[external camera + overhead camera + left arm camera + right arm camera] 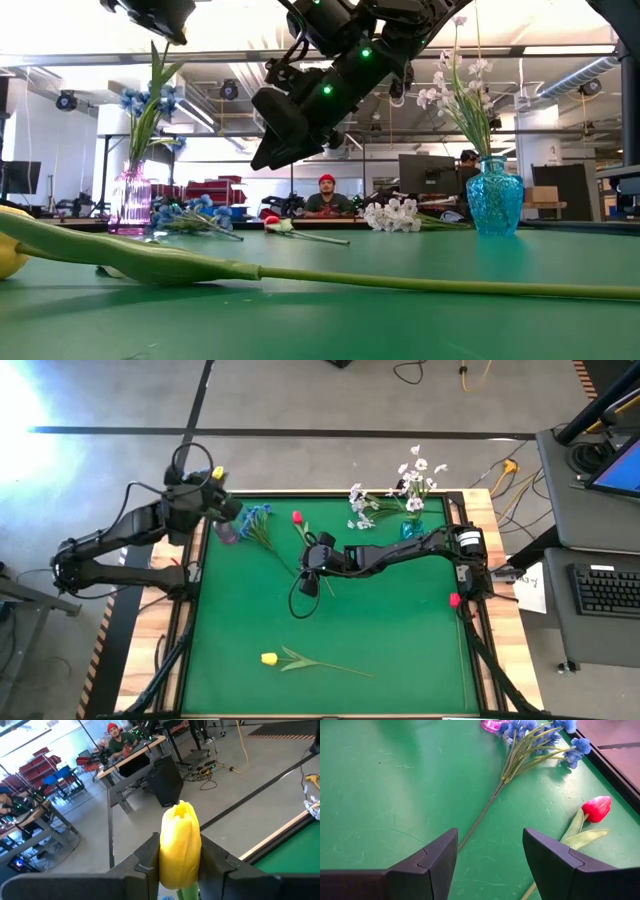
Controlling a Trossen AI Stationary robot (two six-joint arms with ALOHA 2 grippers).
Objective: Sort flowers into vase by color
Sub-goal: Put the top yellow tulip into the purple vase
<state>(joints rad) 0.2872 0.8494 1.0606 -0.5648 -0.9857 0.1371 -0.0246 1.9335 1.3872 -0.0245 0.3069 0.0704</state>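
My left gripper [180, 865] is shut on a yellow tulip [180, 845], high above the pink vase [132, 200] at the table's far left. A blue flower [140, 100] stands in that vase. Another blue flower [520, 745] and a red tulip [596, 808] lie flat on the green mat beside it. My right gripper [490, 855] hangs open above the lying blue flower's stem, touching nothing. A second yellow tulip [270, 658] lies near the front edge. White blossoms [460, 90] stand in a teal vase [495, 197], and more [360, 510] lie next to it. My left gripper pinches the yellow tulip's bloom [177, 870] between its two fingers [145, 862], one on each side of the bloom's lower half. The bloom stands upright, its tip above the fingers, and the green stem [189, 892] drops out of sight below them.
A raised black frame [190, 610] borders the green mat. The right arm [400, 552] stretches across the mat's far half. The mat's middle and near right are bare. A person sits at a desk beyond the table's far edge [325, 195].
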